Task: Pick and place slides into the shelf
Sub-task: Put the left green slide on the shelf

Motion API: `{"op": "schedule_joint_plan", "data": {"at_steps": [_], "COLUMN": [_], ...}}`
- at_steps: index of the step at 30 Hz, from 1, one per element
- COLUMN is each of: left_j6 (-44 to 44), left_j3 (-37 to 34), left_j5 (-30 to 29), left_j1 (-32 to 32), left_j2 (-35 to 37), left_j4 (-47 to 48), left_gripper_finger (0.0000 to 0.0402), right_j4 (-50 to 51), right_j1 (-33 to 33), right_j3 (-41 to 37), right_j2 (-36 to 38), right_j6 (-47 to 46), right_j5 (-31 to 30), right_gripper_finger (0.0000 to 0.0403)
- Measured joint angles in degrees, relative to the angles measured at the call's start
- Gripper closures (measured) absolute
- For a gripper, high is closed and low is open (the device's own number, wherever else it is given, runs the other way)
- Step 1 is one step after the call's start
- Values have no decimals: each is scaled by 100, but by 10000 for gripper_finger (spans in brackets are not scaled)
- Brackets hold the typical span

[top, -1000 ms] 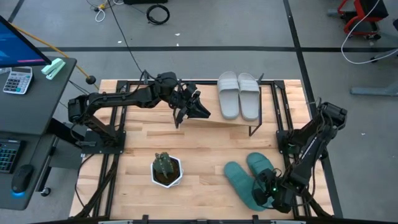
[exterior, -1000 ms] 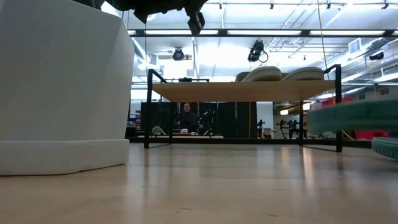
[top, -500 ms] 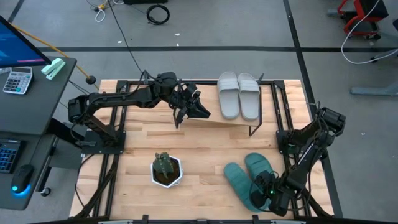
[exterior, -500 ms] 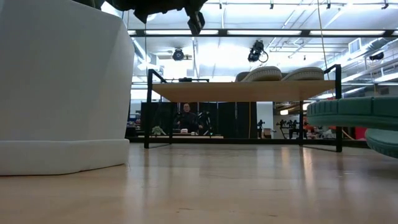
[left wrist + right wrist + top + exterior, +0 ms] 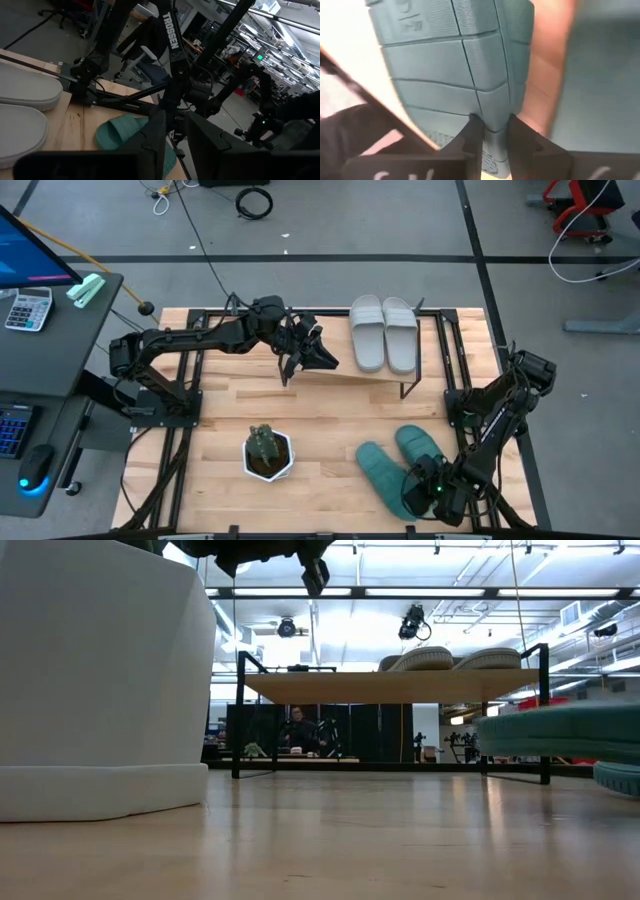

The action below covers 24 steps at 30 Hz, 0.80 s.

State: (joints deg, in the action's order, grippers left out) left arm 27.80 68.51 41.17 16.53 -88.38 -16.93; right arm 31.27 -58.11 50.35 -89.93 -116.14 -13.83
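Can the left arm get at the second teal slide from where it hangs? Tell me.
Probably not as it stands: the left gripper hangs by the shelf, far across the table. The second teal slide lies beside the right gripper, which pinches its mate.

We see the shelf (image 5: 370, 365), a low rack with a light wooden plank top and thin black legs, standing at the far side of the tabletop. On the right end of its top lie the two grey-white slides (image 5: 384, 332), side by side and touching, straps up. The left part of the plank is bare. Well in front of the shelf's right end are the two teal slides. One teal slide (image 5: 383, 474) is lifted off the wood, roughly level, pinched at its edge by the right hand (image 5: 428, 493). The other teal slide (image 5: 417, 446) lies just beside it.
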Motion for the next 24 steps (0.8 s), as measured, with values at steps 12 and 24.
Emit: {"op": "schedule_joint_plan", "data": {"at_steps": [12,24], "left_j6": [-4,-63], "left_j3": [0,1], "left_j5": [-2,-2], "left_j1": [0,0], "left_j2": [0,0], "left_j4": [-39,-66], "left_gripper_finger": [326,329], "right_j4": [252,400], "right_j1": [5,163], "right_j3": [4,9], "right_j2": [1607,2607], "right_j6": [651,1380], "right_j5": [-885,-2152], "right_gripper_finger": [352,357]}}
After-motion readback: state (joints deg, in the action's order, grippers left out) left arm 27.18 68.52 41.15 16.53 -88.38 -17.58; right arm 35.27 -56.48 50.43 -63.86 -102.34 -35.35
